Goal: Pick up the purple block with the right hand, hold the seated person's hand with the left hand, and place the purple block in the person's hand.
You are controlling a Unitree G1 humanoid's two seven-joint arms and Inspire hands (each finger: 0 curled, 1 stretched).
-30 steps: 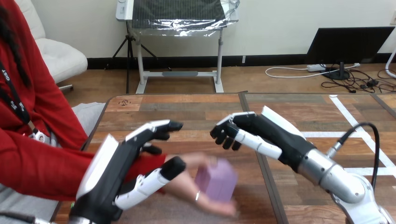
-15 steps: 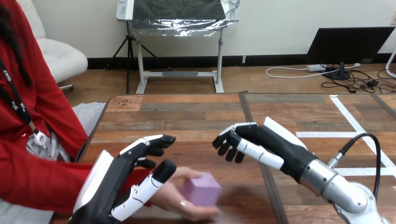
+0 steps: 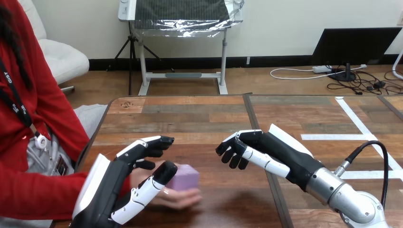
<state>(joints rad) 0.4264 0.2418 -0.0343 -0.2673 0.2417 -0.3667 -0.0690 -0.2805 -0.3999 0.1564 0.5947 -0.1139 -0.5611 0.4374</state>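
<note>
beneath the purple block [image 3: 185, 176] and spreading well beyond it on every side, a wooden table [image 3: 190, 118] of brown planks, with a seam running front to back on the block's right. to the block's left, a red sleeve [image 3: 33, 194] coming in over the table's edge and passing behind the robot's left hand. to the block's right and well apart from it, the robot's right arm [image 3: 347, 202], silver at the forearm, slanting up from the lower right corner toward the block. just left of the block, the left hand [image 3: 109, 183], white back turned up, held wide: fingers [image 3: 152, 142] stretched out on the block's far side and bent only at the tips, thumb [image 3: 164, 172] reaching along the near side, black tip against or just beside the block's left face; cannot tell which. right of the block and a little farther back, the right hand [image 3: 259, 145], over the table, loosely bent and relaxed, gripping nothing, bare table between it and the block. directly under the block, the person's hand [image 3: 178, 199], palm up, lying in the gap between the left hand's thumb and fingers, those spread to either side and not closed on it; contact between the two not to be told. smallest of all, the block itself, a pale purple cube resting in that upturned palm.
</note>
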